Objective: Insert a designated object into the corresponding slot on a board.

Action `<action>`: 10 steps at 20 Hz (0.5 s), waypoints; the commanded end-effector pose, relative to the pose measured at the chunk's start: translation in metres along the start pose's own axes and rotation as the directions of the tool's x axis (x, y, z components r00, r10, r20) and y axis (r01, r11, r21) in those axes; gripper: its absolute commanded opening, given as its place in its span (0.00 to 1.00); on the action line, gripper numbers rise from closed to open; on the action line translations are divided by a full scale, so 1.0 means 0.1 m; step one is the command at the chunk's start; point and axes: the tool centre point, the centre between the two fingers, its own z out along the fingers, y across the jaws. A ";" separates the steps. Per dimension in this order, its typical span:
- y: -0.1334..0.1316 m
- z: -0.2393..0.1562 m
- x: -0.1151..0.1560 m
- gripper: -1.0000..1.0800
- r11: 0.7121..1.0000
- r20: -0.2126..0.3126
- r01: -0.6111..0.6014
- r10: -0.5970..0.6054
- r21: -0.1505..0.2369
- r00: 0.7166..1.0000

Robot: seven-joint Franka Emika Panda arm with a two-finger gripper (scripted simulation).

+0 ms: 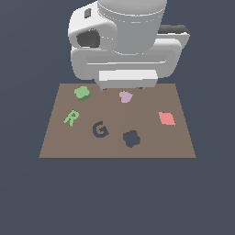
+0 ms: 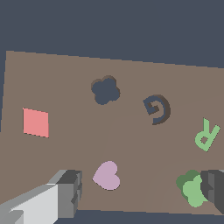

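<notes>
Fingers [image 2: 142,192] spread wide and empty above the board [image 1: 151,147]; one finger hangs just beside the green flower block [image 2: 190,188], the pink heart [image 2: 107,176] between them.

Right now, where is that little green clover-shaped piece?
In the exterior view, the green clover block lies on the brown board near its far left corner, beyond the green letter R.

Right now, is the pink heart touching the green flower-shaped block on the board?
Apart. The exterior view shows bare brown board between the pink heart and the green block; the wrist view shows the same gap.
</notes>
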 end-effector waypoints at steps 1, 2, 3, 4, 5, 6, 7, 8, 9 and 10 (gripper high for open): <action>0.00 0.00 0.00 0.96 1.000 0.000 0.000 0.000 0.000 1.000; 0.00 0.00 0.00 0.96 1.000 0.000 0.000 0.000 0.000 1.000; 0.00 0.00 -0.01 0.96 1.000 0.000 0.002 -0.002 0.000 1.000; 0.01 0.01 -0.01 0.96 1.000 0.000 0.004 -0.004 0.000 1.000; 0.02 0.02 -0.02 0.96 1.000 0.000 0.007 -0.007 0.000 1.000; 0.03 0.03 -0.03 0.96 1.000 0.000 0.012 -0.012 0.001 1.000; 0.04 0.04 -0.05 0.96 1.000 0.000 0.017 -0.017 0.001 1.000; 0.05 0.06 -0.06 0.96 1.000 0.000 0.023 -0.023 0.001 1.000; 0.07 0.07 -0.08 0.96 1.000 0.000 0.030 -0.030 0.002 1.000; 0.08 0.09 -0.10 0.96 0.999 0.000 0.037 -0.037 0.002 0.999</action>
